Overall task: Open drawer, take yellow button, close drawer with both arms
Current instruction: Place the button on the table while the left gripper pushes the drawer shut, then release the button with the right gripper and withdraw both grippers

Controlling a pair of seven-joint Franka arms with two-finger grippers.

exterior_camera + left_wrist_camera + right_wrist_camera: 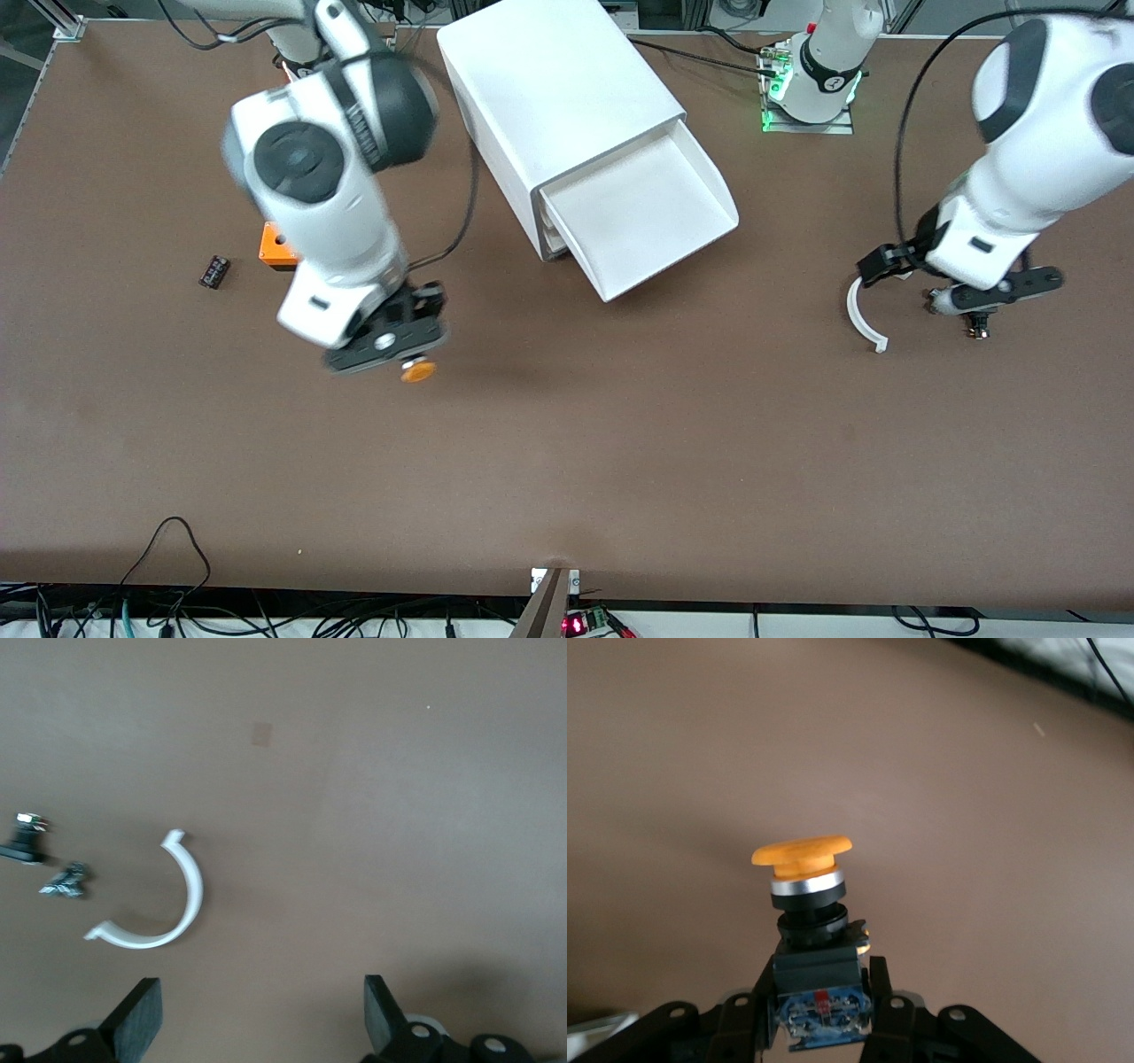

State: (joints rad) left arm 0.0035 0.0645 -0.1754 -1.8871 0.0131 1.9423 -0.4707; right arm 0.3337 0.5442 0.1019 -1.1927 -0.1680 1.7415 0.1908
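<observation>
The button [808, 904] is clamped between the fingers of the right gripper [390, 341], held in the air over bare table toward the right arm's end, orange cap outward. The drawer [642, 213] is seen pulled partly out of the cabinet [554, 97]. The taking step is judged done; setting down and closing remain. The left gripper [257, 1019] moves with fingers spread over the table near a white curved piece [173, 912]. A push on the drawer front is called for next.

A robotics lab: 2 bench-mounted arms [328, 177], aluminium framing [62, 22], loose cables [168, 567] edging the table [567, 461].
</observation>
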